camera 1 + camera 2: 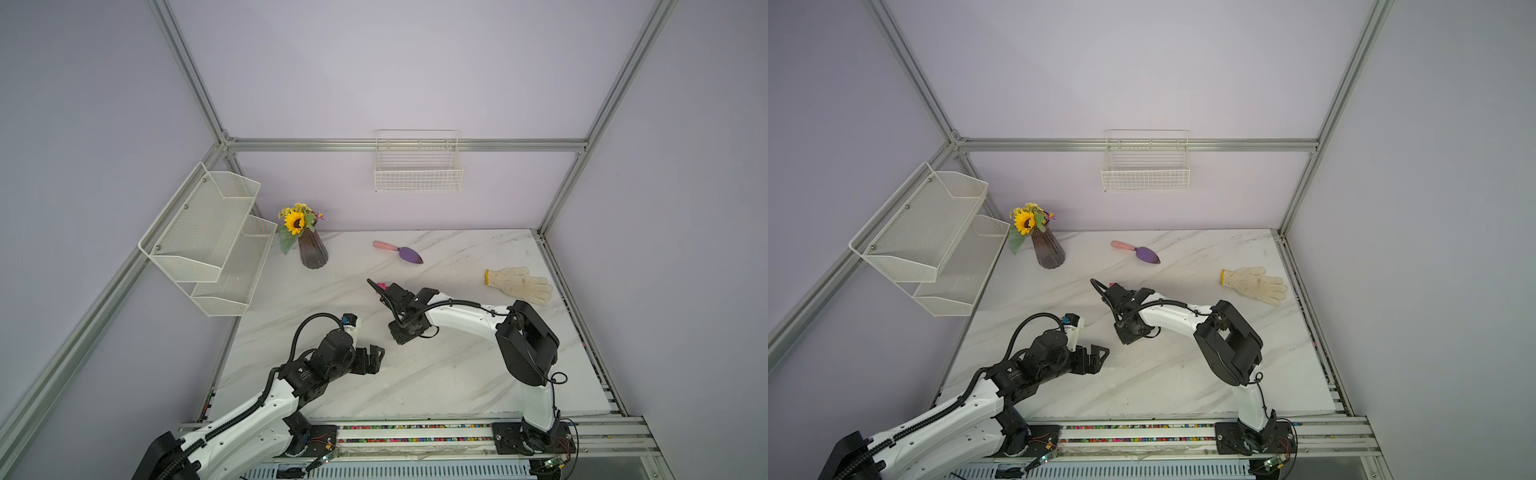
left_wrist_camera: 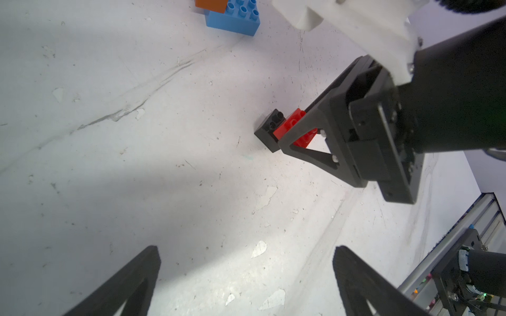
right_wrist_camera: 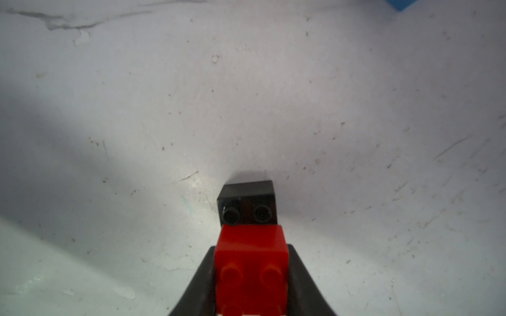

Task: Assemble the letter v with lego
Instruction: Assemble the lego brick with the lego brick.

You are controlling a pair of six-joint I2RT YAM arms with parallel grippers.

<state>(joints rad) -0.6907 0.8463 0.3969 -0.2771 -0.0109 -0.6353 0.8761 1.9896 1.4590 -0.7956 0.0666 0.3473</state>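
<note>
Bench (image 3: 137, 123) carries a black brick (image 3: 246, 201); the right jaws pinch a red brick (image 3: 250, 257) set half over it. The left jaws hang spread nearby. A blue brick (image 2: 232, 23) with an orange brick (image 2: 210, 3) on top lies apart.

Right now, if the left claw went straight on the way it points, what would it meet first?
Probably the black brick joined to the red brick in the right claw; depth is unclear, so the table could come first.
</note>
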